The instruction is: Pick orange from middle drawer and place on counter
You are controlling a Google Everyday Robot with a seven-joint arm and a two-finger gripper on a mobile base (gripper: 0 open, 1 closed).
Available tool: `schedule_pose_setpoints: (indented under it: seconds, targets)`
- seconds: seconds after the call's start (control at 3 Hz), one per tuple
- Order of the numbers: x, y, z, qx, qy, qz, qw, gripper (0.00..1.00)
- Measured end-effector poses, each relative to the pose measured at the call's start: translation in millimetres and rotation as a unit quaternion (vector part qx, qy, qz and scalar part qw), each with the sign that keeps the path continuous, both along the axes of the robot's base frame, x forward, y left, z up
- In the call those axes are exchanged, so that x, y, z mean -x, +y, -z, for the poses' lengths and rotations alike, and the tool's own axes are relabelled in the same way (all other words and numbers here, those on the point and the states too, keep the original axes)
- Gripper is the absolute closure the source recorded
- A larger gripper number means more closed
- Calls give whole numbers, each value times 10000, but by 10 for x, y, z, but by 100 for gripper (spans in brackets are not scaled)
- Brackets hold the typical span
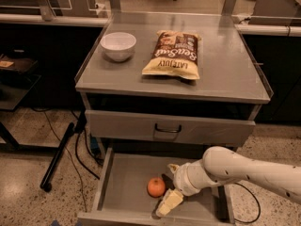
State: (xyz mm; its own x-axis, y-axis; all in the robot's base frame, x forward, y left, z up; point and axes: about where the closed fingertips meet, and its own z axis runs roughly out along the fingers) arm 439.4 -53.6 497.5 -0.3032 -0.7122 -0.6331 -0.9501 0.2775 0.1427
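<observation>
Gripper (168,186) is observed low inside the middle drawer (123,182), carried on the white arm (244,168) that enters from the right over the drawer's side wall. The jaws are read as spread wide: one pale finger is seen toward the back of the drawer and the other toward its front edge, with the gap facing left.

The orange (156,187) is noted on the drawer floor, near the middle, just beside the mouth of the jaws. It is not enclosed, and whether it is touched cannot be told. The sideways, low approach is judged to be not forced by the closed drawer front (136,126) behind, which leaves headroom for a descent from overhead.

The step in hand is judged to be the reach before the grasp. A short advance to the left would be needed before closing. Risk: the fruit is round and lies on bare metal, so a nudge from either finger could roll it away toward the left wall.

The bench (225,74) is recorded as carrying a white bowl (118,45) at back left and a chip bag (174,55) at centre. Bare surface is seen at the right and front, which is judged suitable for the placing.
</observation>
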Motion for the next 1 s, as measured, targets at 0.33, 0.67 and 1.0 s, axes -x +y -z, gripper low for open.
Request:
schedule_pose_setpoints:
  seconds: [0.33, 0.67, 1.0]
  targets:
    - [-93, 86, 167, -161, -53, 77, 9998, 0]
    - [-328, 184, 593, -377, -90, 252, 9989, 0]
    - [-325, 200, 644, -452, -71, 299, 9985, 0]
